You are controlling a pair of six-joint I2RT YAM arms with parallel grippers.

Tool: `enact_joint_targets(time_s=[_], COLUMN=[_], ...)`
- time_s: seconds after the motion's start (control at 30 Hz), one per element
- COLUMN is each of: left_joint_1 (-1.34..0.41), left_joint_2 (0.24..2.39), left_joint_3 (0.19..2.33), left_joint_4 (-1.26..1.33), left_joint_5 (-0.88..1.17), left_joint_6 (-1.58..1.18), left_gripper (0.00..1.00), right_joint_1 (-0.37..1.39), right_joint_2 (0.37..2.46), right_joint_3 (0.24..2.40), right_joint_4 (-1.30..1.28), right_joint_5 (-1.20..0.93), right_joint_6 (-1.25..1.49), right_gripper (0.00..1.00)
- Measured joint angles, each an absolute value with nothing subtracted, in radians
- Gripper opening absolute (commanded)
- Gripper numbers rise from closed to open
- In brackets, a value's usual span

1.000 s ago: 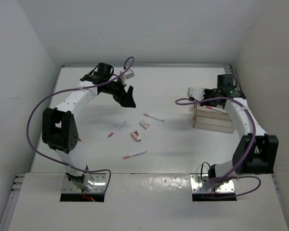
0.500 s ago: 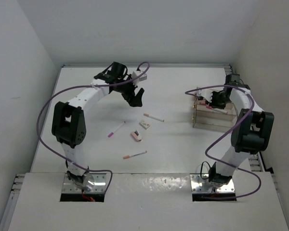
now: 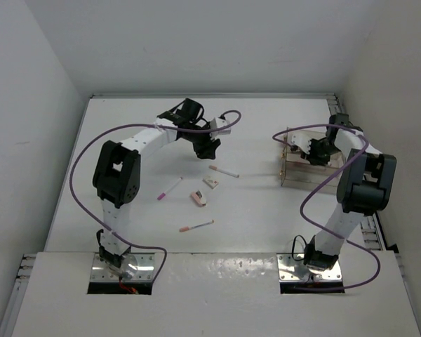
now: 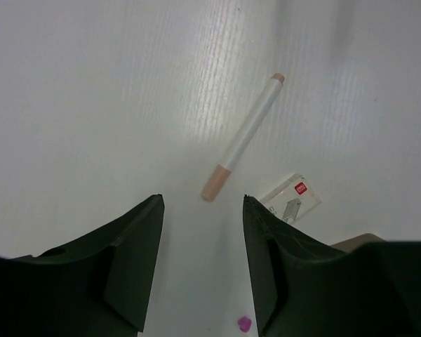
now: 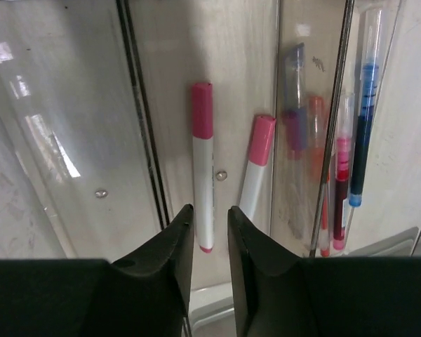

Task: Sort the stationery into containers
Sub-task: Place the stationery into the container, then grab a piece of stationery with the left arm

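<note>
My left fingers (image 4: 126, 267) are apart well above the table and not yet over the thin white pen with a peach cap (image 4: 249, 133) on the white counter (image 4: 91, 105), so I should centre over it and drop straight down.

Two pink-capped pens (image 5: 203, 165) lie in the clear box (image 5: 70, 140) beyond slightly parted fingers (image 5: 161, 270).

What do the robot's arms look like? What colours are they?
The left arm and the right arm both have white tube-like links and chunky black joints. A purple cable loops along each. Each ends in a black two-fingered pincer: left pincer, right pincer. They stand on shiny metal base plates.
</note>
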State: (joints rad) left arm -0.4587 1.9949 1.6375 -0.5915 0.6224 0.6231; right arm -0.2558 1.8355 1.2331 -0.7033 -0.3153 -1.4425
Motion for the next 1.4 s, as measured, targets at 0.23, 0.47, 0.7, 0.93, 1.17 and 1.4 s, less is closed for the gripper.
enact_joint_targets(time_s=[0.23,0.47,0.7,0.93,1.17,1.4], left_joint_1=[-0.496,-0.518,-0.527,-0.585,-0.603,-0.594], left_joint_2=[2.099,2.17,2.214,2.231,2.231,2.241], left_joint_3=[1.649,1.662,1.67,1.707,1.717,1.774], left_joint_4=[-0.603,-0.623,-0.627,-0.654,-0.69,-0.794], left_joint_5=[0.622,0.609,0.568,0.489,0.494,0.627], left_joint_6=[0.724,0.809,0.871,0.949,0.996,0.822], left_gripper=[0.58,0.58,0.48,0.14,0.0,0.0], right_joint_1=[-0.256,-0.252,-0.22,-0.165,-0.126,-0.118], right_joint_2=[1.847,1.774,1.597,1.502,1.468,1.313], right_joint_3=[1.237,1.267,1.278,1.278,1.278,1.139], right_joint_4=[-0.691,-0.751,-0.811,-0.855,-0.913,-0.86], right_joint_5=[-0.319,-0.408,-0.542,-0.632,-0.696,-0.743], right_joint_6=[-1.422,-1.284,-1.123,-1.03,-0.994,-0.997], right_gripper=[0.34,0.39,0.41,0.41,0.42,0.43])
